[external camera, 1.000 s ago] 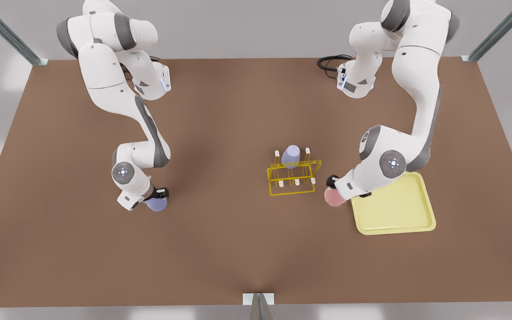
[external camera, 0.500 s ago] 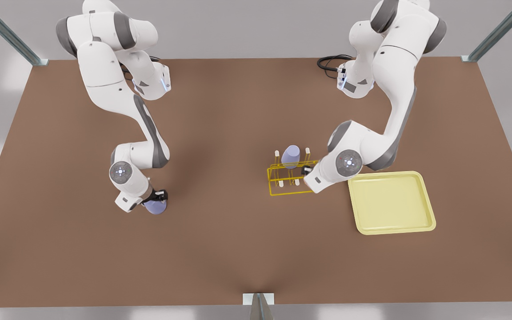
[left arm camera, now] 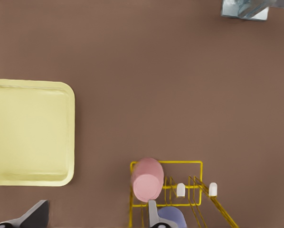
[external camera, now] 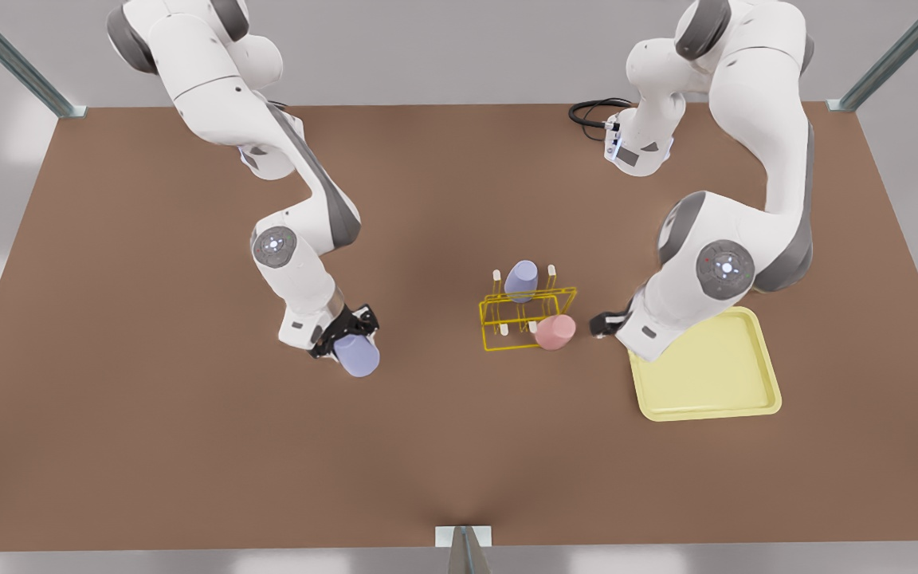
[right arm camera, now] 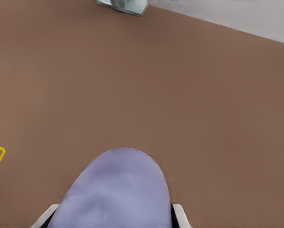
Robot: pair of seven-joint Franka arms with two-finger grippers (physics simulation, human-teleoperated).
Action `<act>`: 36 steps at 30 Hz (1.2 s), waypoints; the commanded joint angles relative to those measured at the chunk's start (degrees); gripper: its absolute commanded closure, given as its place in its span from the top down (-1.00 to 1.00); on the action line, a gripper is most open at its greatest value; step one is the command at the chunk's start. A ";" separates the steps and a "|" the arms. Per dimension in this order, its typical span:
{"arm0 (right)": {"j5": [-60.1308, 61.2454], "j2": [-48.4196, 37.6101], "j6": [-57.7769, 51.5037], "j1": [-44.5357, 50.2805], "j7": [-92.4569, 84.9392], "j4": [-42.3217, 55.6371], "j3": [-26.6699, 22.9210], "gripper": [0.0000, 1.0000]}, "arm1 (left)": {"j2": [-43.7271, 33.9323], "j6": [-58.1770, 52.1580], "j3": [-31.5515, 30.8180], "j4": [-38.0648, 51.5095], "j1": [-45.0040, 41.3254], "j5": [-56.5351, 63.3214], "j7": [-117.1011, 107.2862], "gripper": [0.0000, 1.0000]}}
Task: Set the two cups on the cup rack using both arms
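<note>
No text, label or number can be read — on anything.

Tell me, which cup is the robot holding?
The lavender cup off the rack, in the right gripper. The other lavender cup and pink cup sit on the rack.

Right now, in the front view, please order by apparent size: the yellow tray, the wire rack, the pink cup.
1. Yellow tray, clearly largest.
2. Wire rack.
3. Pink cup, smallest; it sits on the rack.

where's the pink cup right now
The pink cup sits on the cup rack's corner nearest the tray, at the front view's right, just clear of the left gripper.
</note>
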 commanded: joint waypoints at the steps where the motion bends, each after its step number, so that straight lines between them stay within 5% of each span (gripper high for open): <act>1: 0.00 1.16 -0.24 0.24 -0.20 2.69 1.78 0.72 | -1.76 -13.98 -0.14 2.22 1.97 4.72 22.36 1.00; 4: 0.61 4.94 -0.33 0.68 -0.11 8.50 4.51 0.72 | -11.61 -7.92 14.80 -8.59 -8.41 4.11 30.64 1.00; 21: 4.31 19.27 0.64 0.77 -0.29 22.12 17.52 0.72 | -10.11 -9.68 14.54 -8.24 -7.97 2.08 30.55 1.00; 36: 4.22 23.66 0.64 1.82 -0.38 24.67 20.16 0.72 | -10.11 -10.56 14.54 -8.24 -7.97 2.00 30.55 1.00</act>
